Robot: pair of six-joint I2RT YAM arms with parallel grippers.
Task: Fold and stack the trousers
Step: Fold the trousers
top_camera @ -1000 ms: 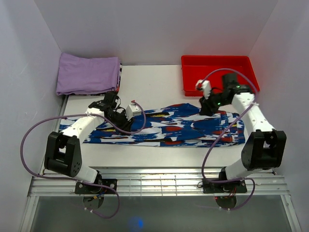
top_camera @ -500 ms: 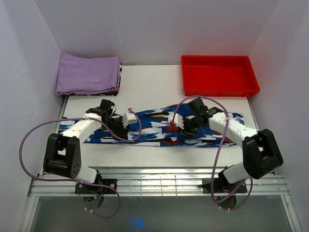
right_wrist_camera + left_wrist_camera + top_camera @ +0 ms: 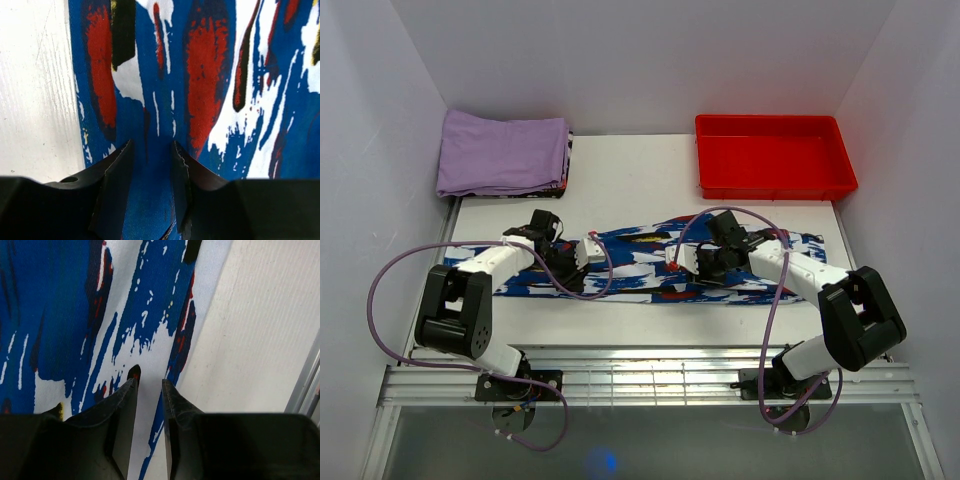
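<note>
The trousers (image 3: 630,265), printed in blue, white, red and black, lie flat in a long strip across the middle of the table. My left gripper (image 3: 570,272) is low over their left part, at the near edge. In the left wrist view the trousers (image 3: 60,315) fill the left side, and my left gripper (image 3: 150,384) has its jaws narrowly parted over the cloth's edge. My right gripper (image 3: 698,280) is down on their middle-right part. In the right wrist view its jaws (image 3: 152,147) are narrowly parted, with the trousers (image 3: 210,65) between and beyond them.
A folded lilac cloth (image 3: 503,152) lies at the back left, with a printed edge showing under its right side. A red tray (image 3: 775,122) stands at the back right. White walls close in on both sides. Bare table (image 3: 260,340) borders the trousers' edge.
My right arm has swung from the red tray down onto the trousers' middle-right part. My left gripper has moved a little toward the trousers' near edge.
</note>
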